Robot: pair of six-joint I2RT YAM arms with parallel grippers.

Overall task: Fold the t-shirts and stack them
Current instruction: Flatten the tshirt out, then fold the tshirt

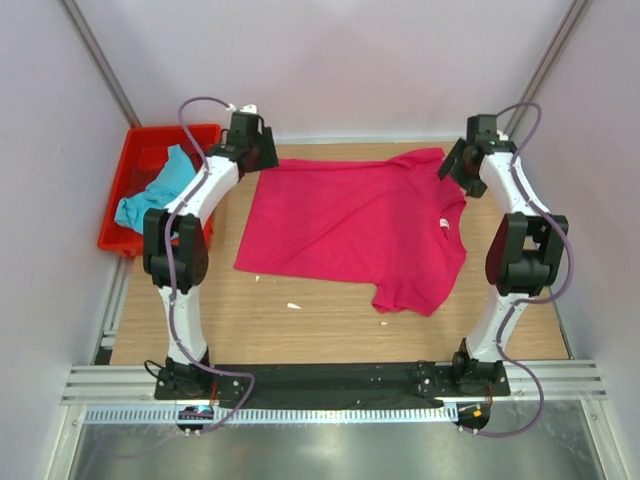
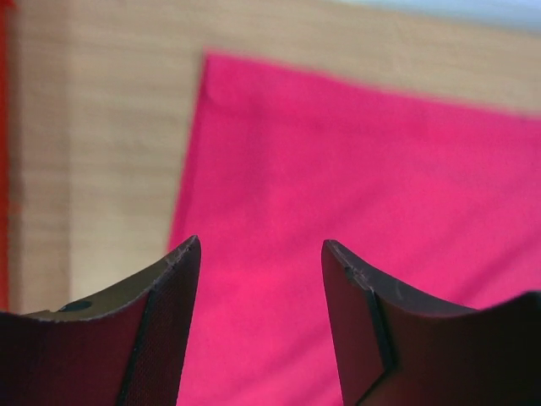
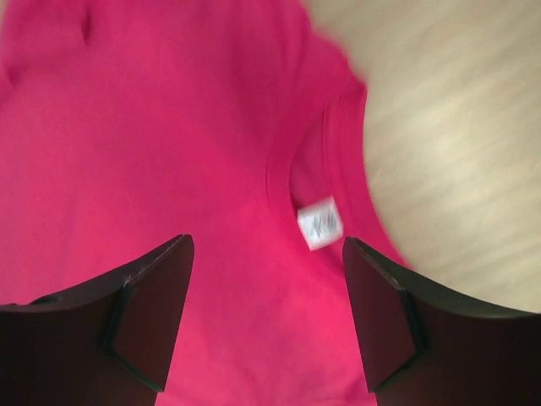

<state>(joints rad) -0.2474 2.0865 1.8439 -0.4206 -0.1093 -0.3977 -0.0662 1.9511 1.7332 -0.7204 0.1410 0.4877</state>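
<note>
The magenta-pink t-shirt [image 1: 350, 225] lies spread flat on the wooden table, collar to the right with its white label [image 3: 319, 223] showing. The turquoise-blue t-shirt [image 1: 158, 190] is bunched in the red crate at far left. My left gripper [image 1: 252, 148] hovers over the pink shirt's far left corner [image 2: 355, 194], jaws open, nothing between them. My right gripper [image 1: 462, 160] hovers over the far right sleeve beside the collar [image 3: 169, 152], also open and empty.
The red plastic crate [image 1: 205, 133] stands on the table's far left corner. A small white scrap [image 1: 293, 305] lies on the wood [image 1: 300, 330] near the shirt's front hem. White walls close in on both sides and the back.
</note>
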